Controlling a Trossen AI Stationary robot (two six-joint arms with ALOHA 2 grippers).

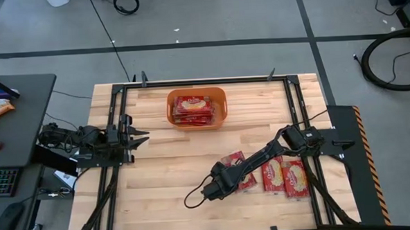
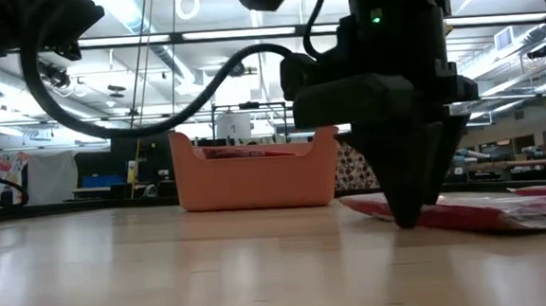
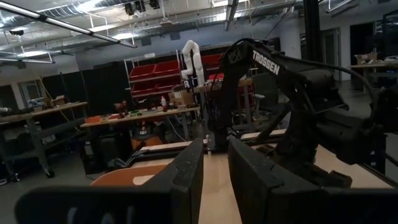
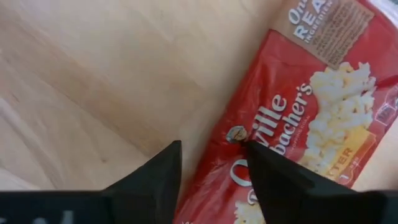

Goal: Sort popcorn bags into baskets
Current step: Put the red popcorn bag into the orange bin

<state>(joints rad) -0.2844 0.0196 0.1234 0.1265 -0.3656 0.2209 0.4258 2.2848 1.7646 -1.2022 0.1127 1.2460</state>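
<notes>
Red popcorn bags [image 1: 273,173], orange basket [image 1: 196,95], dark arms

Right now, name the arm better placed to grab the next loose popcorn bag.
Right. Its tool is down at the edge of a loose popcorn bag, fingers apart. The left tool waits at the table's left side, away from the bags.

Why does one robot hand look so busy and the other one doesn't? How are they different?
The right gripper reaches out over the middle of the table, fingertips down at the edge of a red popcorn bag; the left gripper waits at the table's left side, near nothing.
The right gripper's fingers straddle the bag's edge, one on the packet, one over bare wood; the left gripper's fingers hold nothing.
Both are dark, two-fingered and open.
</notes>
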